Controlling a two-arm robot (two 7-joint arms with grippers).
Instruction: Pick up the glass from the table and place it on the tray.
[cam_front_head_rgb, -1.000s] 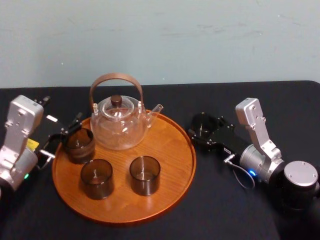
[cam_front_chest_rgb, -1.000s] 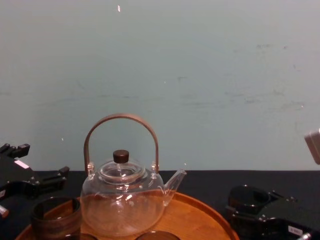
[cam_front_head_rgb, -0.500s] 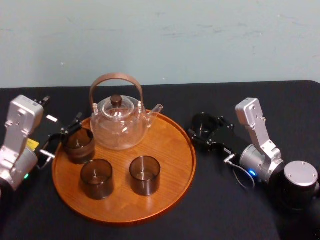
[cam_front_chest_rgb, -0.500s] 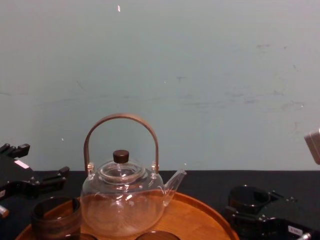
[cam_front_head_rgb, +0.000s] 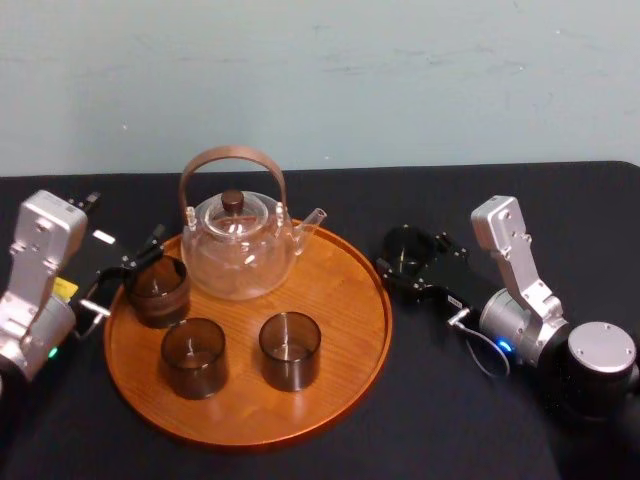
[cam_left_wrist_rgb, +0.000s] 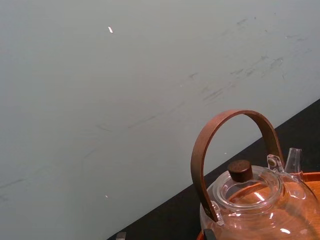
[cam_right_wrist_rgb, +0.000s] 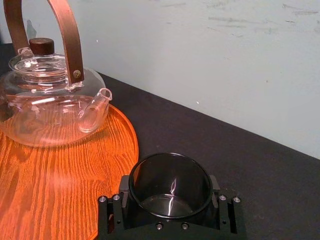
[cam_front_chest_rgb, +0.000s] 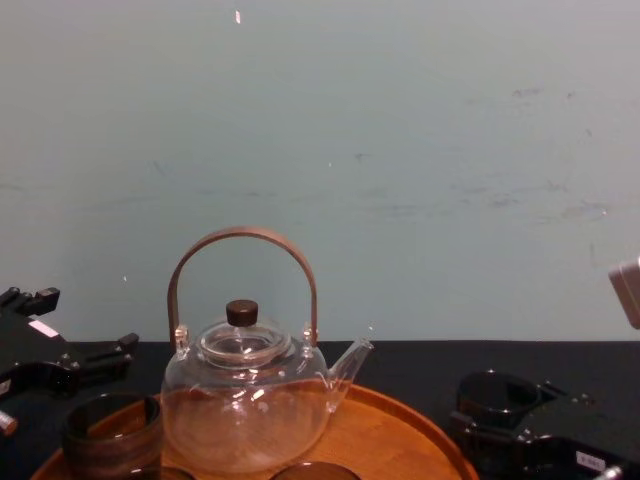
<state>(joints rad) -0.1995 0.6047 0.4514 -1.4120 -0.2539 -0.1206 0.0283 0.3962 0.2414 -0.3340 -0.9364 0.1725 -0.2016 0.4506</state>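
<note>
Near half of tray (cam_front_chest_rgb: 395, 432) off-frame in chest view.

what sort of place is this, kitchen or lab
Likely a robot test bench, not a kitchen: a black-draped table, a bare wall, and a tea tray with the left gripper at its left rim and the right gripper clasping a glass beside it.

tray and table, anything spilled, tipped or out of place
Nothing spilled or tipped. One dark glass stands off the tray, on the table at the right pincer; three glasses and the teapot sit upright on the tray, left pincer at its left edge.
</note>
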